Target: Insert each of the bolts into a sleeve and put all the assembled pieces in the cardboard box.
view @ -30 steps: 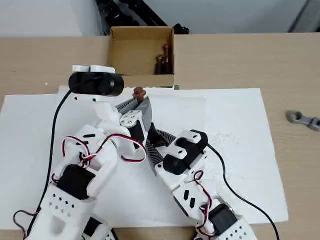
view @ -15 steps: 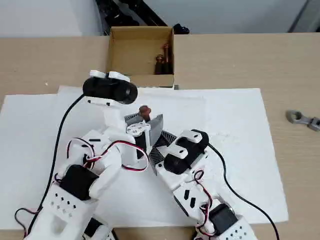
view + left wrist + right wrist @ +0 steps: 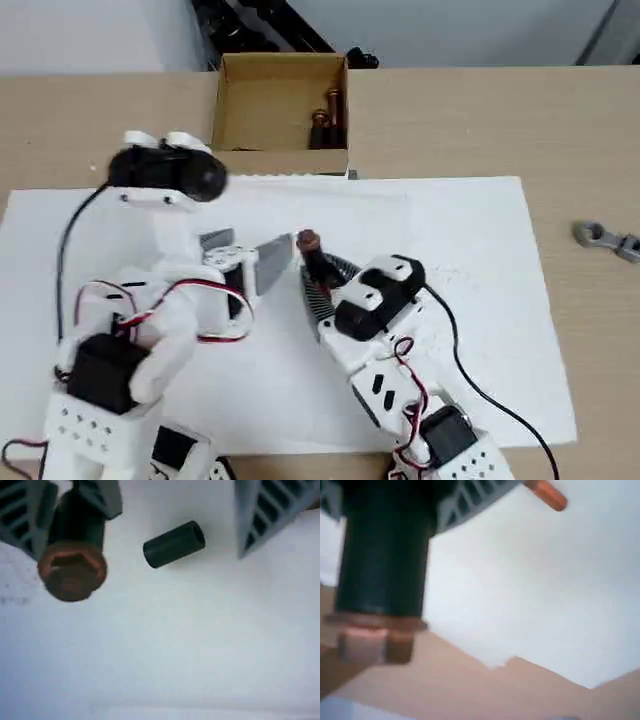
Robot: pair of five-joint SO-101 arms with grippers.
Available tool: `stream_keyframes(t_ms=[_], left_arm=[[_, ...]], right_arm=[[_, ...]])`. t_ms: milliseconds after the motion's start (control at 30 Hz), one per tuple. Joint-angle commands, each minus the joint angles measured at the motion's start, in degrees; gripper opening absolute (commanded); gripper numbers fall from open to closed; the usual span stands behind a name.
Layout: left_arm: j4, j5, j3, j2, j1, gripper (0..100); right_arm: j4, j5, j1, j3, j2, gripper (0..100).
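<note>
Left arm has swung back toward its own side, its gripper (image 3: 247, 250) released and empty. Right gripper (image 3: 313, 270) grasps a sleeved bolt (image 3: 307, 241) over the white paper (image 3: 460, 330). A loose black sleeve (image 3: 174, 544) lies on the paper nearby.

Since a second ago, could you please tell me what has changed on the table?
The left gripper carried the sleeved bolt back from the cardboard box, let it go and swung left, open. The right gripper now holds it. The box and the wrench stayed put.
</note>
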Motion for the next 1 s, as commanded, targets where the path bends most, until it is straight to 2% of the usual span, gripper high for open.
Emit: stream_keyframes(t_ms=[0, 100, 167, 333, 400, 767, 967], left_arm=[[-0.09, -0.88, -3.12, 0.35, -7.03, 22], [-0.53, -0.88, -2.68, 0.35, -13.89, 19], [-0.88, -0.88, -0.66, -0.09, -18.37, 14], [-4.13, -3.25, 4.88, -0.09, -25.23, 1], [-4.92, -3.16, 7.25, -0.09, -28.04, 1], [-4.92, -5.54, 12.18, -0.18, -29.89, 1], [-4.84, -9.67, 12.53, 0.00, -30.95, 1]], right_arm=[[-0.13, -0.18, 2.59, -7.38, 3.82, 0.3], [-0.66, 1.93, 4.62, -15.21, 14.46, 0.2], [-0.75, 2.55, 5.32, -22.07, 22.73, 0.2], [-0.13, 3.69, 5.49, -36.92, 39.78, 0.2], [-0.13, 5.27, 5.49, -41.58, 45.32, 0.2], [-0.75, 5.80, 12.70, -66.29, 76.18, 0.2], [-0.75, 5.54, 13.23, -83.52, 94.46, 0.2]])
